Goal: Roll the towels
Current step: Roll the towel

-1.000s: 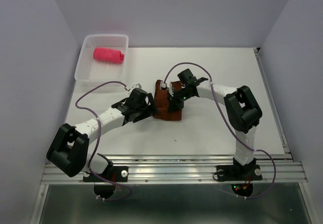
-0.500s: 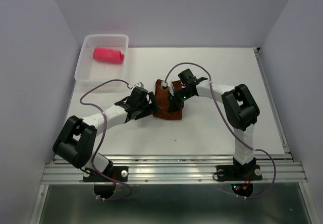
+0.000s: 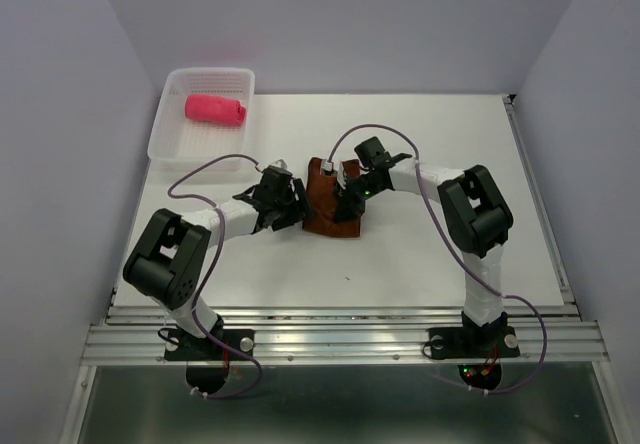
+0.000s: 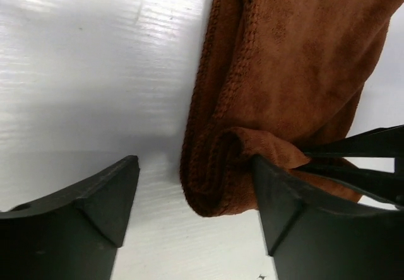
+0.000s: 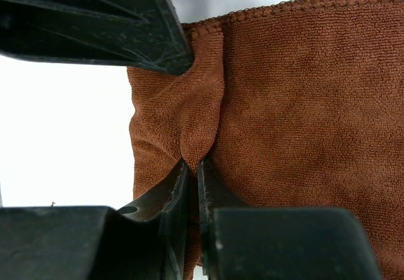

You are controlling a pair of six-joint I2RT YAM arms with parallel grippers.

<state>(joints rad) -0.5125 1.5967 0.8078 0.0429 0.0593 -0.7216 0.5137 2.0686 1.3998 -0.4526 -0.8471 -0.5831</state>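
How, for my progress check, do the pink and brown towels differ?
The pink towel is a tight roll; the brown towel is loosely folded, one end curled. The pink towel lies in the basket; the brown towel lies on the table. No hand touches the pink towel; the right hand pinches the brown towel, the open left hand straddling its curled end. Both are soft cloth.
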